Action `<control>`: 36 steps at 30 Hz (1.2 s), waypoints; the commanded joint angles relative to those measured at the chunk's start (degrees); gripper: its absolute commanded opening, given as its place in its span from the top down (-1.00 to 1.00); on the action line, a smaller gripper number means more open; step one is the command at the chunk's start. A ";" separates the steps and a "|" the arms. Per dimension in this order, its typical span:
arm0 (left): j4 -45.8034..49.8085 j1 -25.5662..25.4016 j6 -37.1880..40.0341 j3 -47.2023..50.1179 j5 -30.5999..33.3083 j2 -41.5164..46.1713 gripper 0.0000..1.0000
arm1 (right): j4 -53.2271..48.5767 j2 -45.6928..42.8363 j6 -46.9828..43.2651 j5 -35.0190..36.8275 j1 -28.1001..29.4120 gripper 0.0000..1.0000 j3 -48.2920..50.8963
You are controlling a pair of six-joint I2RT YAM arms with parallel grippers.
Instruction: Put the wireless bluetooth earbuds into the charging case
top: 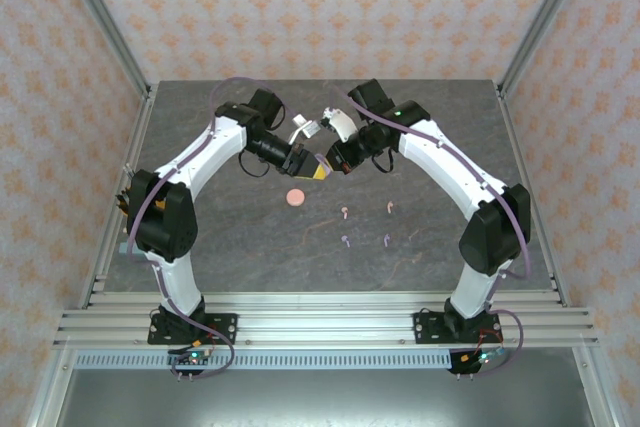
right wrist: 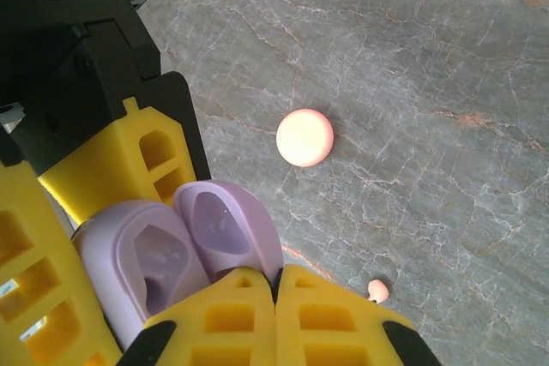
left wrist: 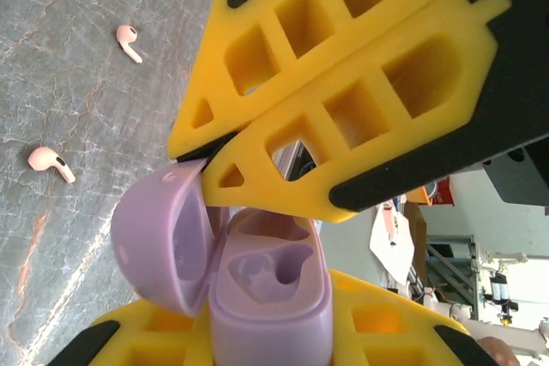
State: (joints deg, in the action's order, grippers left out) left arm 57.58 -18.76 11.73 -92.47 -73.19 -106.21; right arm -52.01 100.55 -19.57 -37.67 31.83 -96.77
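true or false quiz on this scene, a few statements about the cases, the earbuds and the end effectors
1. The lilac case is open and its wells are empty. True.
2. The pink case is held by the right end effector. False: it lies on the table; that end effector pinches the lilac case's lid.
3. Both pink earbuds and both lilac earbuds lie on the table. True.
4. The left end effector is wide open. False: it is closed on the lilac case's body.
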 commanded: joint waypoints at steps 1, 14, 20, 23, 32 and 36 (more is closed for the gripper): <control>-4.22 -0.22 -1.99 0.35 1.09 2.50 0.67 | 0.44 -2.55 0.49 -1.00 0.44 1.00 -1.14; -7.69 -0.22 -4.55 0.27 2.24 3.46 0.35 | 0.23 -2.58 0.23 -1.08 0.50 1.00 -0.62; -8.24 -0.20 -4.96 0.27 2.49 3.38 0.49 | 0.24 -2.64 0.15 -0.68 0.51 1.00 -0.52; -8.06 -0.15 -4.81 0.53 2.22 3.46 0.58 | 0.24 -2.64 0.10 -0.56 0.50 1.00 -0.52; -6.51 -0.22 -3.56 0.75 2.34 3.55 0.99 | 2.14 -2.77 2.54 2.90 0.34 0.99 -0.44; -7.49 -0.04 -3.97 1.57 5.15 5.14 1.00 | 3.42 -4.50 7.29 3.08 -2.92 0.34 -0.65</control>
State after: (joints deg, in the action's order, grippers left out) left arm 51.68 -18.74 7.46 -91.68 -70.85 -104.27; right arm -50.22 99.90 -16.05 -35.68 31.11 -96.75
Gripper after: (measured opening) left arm 0.234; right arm 0.283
